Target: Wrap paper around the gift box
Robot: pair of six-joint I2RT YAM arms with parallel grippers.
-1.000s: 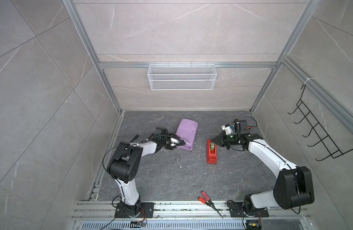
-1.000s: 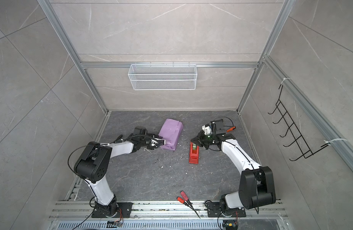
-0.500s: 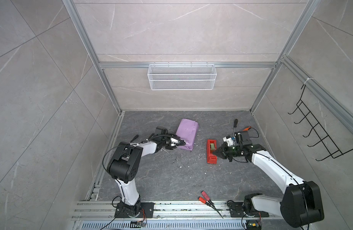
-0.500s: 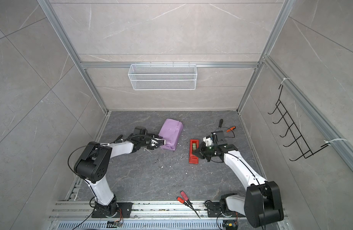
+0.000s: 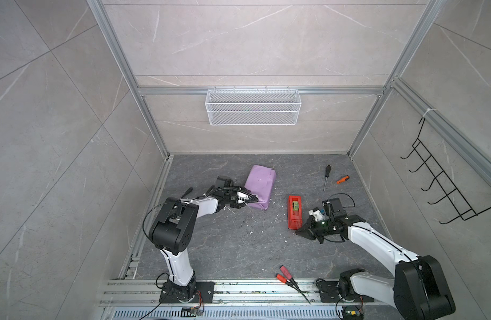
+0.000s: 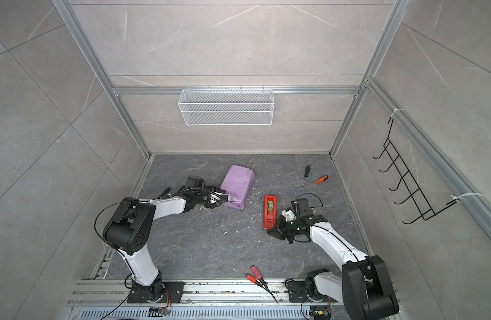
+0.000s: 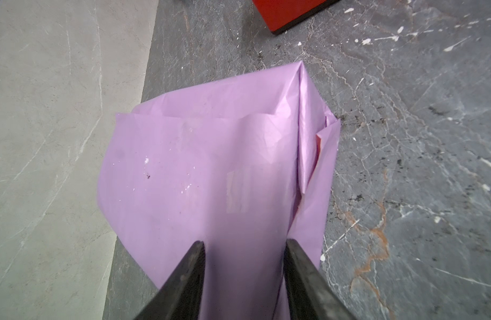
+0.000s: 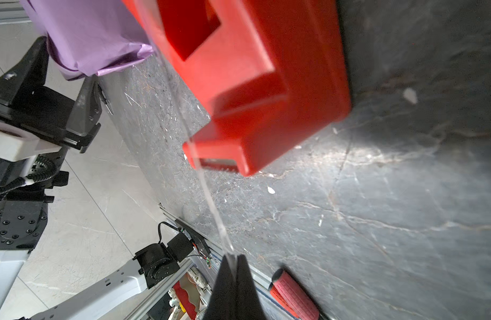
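Tape [image 8: 211, 199] pinched by closed right end effector [image 8: 233, 259], drawn from dispenser [image 5: 294, 212] toward 6 o'clock; snapping or self-sticking judged possible. Paper [image 7: 211, 166] straddled by half-open left end effector [image 7: 243, 246]; grip uncertain, unfolding risked.

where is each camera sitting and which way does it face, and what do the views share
Top views: high over the front rail, looking down and toward the back wall; both arms show, the left gripper at the paper, the right gripper by the tape dispenser.
Left wrist: on the left arm, looking along its spread fingers pressing the paper.
Right wrist: on the right arm, looking past its shut gripper, which pinches clear tape from the tape dispenser.
Shared: paper and dispenser appear in all views.
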